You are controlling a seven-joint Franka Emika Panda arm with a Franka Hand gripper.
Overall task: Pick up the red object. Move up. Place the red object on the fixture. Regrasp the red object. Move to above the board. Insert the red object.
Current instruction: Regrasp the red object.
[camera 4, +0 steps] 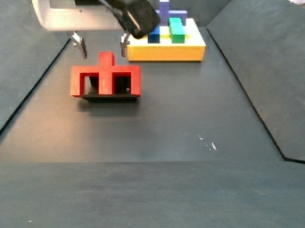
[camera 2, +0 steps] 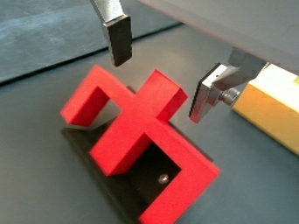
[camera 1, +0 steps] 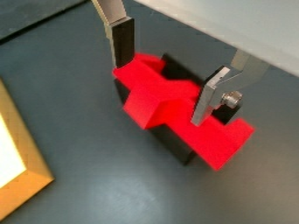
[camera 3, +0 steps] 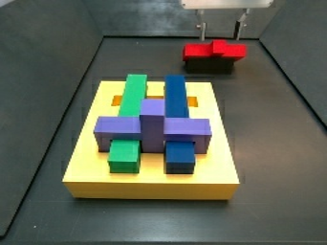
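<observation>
The red object (camera 3: 213, 49) lies on the fixture (camera 3: 211, 65) at the far end of the floor, with its centre stub pointing up. In a side view the red object (camera 4: 107, 80) covers most of the fixture (camera 4: 110, 98). My gripper (camera 4: 102, 42) hangs open just above it, one finger on each side of the stub. Both wrist views show the red object (camera 1: 176, 101) (camera 2: 128, 131) under the open gripper (camera 1: 167, 74) (camera 2: 162, 74), touched by neither pad. The board (camera 3: 153, 182) lies apart from it.
The yellow board carries a green bar (camera 3: 132, 96), a blue bar (camera 3: 177, 96) and a purple cross bar (camera 3: 153, 129). Its edge shows in the wrist views (camera 1: 17, 149) (camera 2: 274, 105). Dark walls enclose the floor (camera 4: 179, 151).
</observation>
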